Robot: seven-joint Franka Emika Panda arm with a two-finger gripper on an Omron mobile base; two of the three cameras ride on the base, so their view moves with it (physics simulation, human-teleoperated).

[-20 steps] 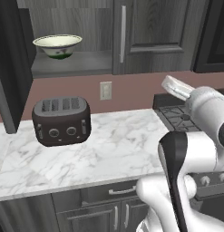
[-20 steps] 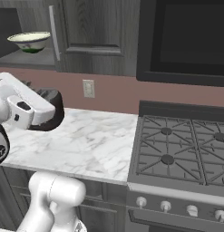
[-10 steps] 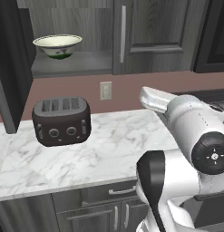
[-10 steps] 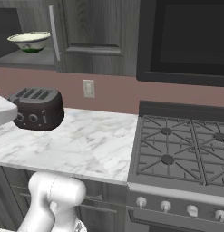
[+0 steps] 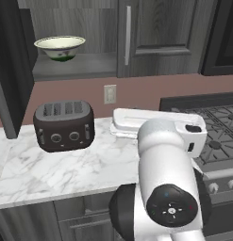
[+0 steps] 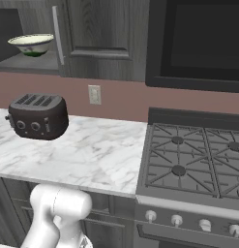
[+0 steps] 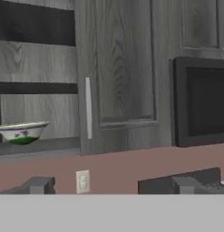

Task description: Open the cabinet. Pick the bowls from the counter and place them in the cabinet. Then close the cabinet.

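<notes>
My jaws spread, holding nothing; 1 small whitish green-marked bowl (image 5: 59, 47) sits on the dark grey wood-grain cabinet (image 5: 158, 35) shelf, likely light, rigid, slippery; best gripped at rim.

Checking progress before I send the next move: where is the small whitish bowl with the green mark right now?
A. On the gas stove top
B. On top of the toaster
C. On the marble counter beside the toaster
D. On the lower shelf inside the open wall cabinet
D: the bowl sits on the cabinet's lower shelf behind the swung-open left door, above the toaster that stands on the counter.
</notes>
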